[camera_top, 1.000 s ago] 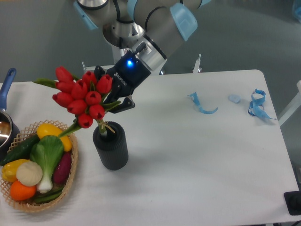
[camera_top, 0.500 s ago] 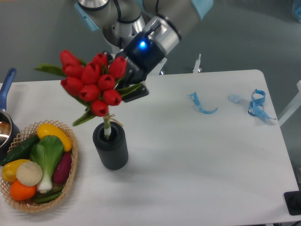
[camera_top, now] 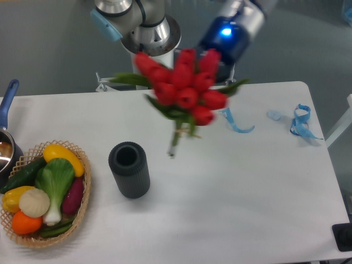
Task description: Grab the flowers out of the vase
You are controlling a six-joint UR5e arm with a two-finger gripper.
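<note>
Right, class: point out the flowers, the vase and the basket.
flowers [camera_top: 184,91], fixed camera, on the red buds.
vase [camera_top: 131,179], fixed camera, on its ribbed side.
basket [camera_top: 86,193], fixed camera, on its woven rim.

Matt ribbed vase [camera_top: 130,170], woven wicker basket [camera_top: 82,212], smooth matt white table [camera_top: 231,192], glossy toy vegetables [camera_top: 44,192]

A white table [camera_top: 231,192] carries everything. Below and left of the claw [camera_top: 223,69] stands the dark ribbed vase [camera_top: 129,170], upright. Farther left sits a wicker basket [camera_top: 82,212] of toy vegetables, and a pot [camera_top: 6,144] lies at the table's left edge. Blue ribbon scraps [camera_top: 236,124] [camera_top: 300,122] lie right of the claw.
</note>
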